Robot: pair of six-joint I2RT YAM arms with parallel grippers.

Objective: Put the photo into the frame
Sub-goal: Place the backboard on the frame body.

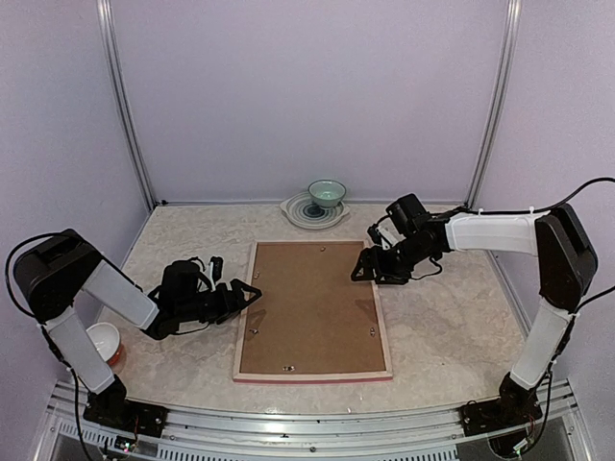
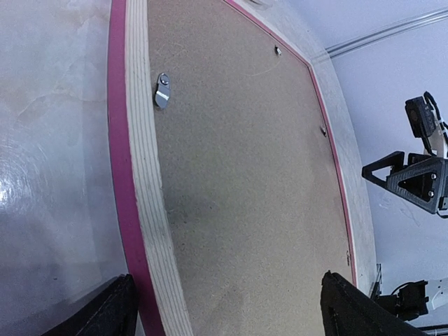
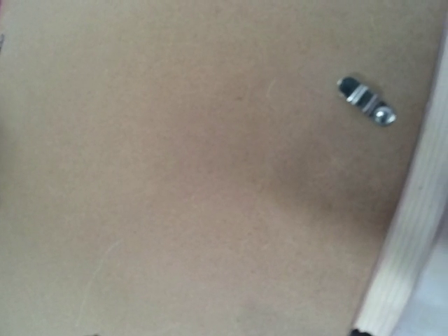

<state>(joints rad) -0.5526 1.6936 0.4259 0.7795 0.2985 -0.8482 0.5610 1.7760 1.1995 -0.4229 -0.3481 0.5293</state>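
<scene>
The frame (image 1: 312, 376), back-up at mid-desk (image 1: 452, 327), is judged light, stiff and thin-railed; grip an outer rail; left pincer (image 1: 248, 293) stands wide, right pincer (image 1: 370, 272) mostly open.

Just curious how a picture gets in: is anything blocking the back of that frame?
Yes. A brown backing board lies in the frame, covering its whole opening, with small metal clips near its edges. No photo is in view.
</scene>
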